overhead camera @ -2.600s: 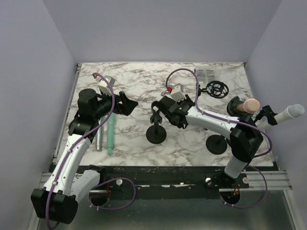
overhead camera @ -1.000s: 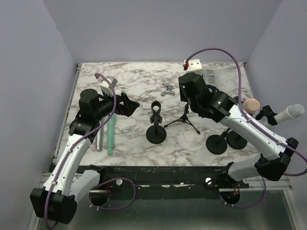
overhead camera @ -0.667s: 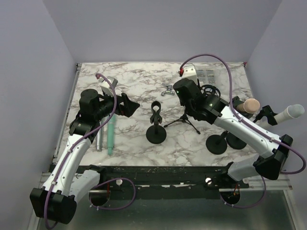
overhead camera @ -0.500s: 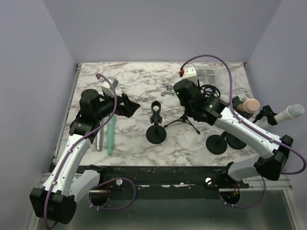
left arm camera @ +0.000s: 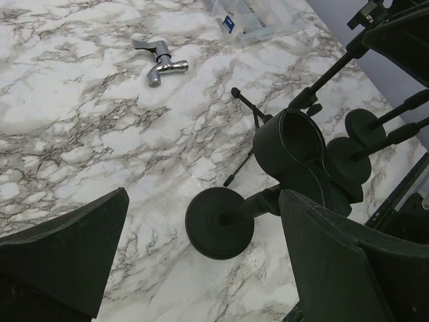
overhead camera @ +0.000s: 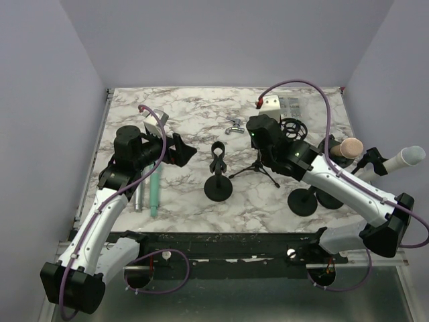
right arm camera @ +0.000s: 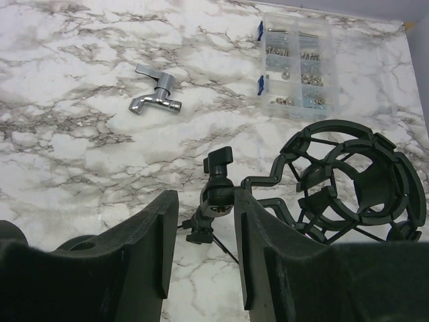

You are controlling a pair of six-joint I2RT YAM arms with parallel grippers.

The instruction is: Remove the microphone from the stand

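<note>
A beige-headed microphone (overhead camera: pixel 348 147) and a white microphone (overhead camera: pixel 405 158) sit in stands at the far right, on round bases (overhead camera: pixel 303 202). My right gripper (overhead camera: pixel 259 145) is open and hangs over a small black tripod stand (overhead camera: pixel 256 168). In the right wrist view its fingers (right arm camera: pixel 151 241) straddle the tripod's head (right arm camera: pixel 220 182), and the gripper (right arm camera: pixel 204 255) holds nothing. My left gripper (overhead camera: pixel 187 149) is open and empty, left of an empty clip stand (overhead camera: pixel 218 162). That stand also shows in the left wrist view (left arm camera: pixel 298 157), ahead of the gripper (left arm camera: pixel 201 268).
A green microphone (overhead camera: pixel 154 188) and a silver one (overhead camera: pixel 139 196) lie flat at the left. A black shock mount (overhead camera: pixel 294 127), a chrome tap (overhead camera: pixel 233 127) and a clear screw box (overhead camera: pixel 289 104) are at the back. The tap (right arm camera: pixel 155 94) and shock mount (right arm camera: pixel 355 178) also show in the right wrist view.
My right arm rose and shifted a little above the tripod stand. My left arm barely moved.
</note>
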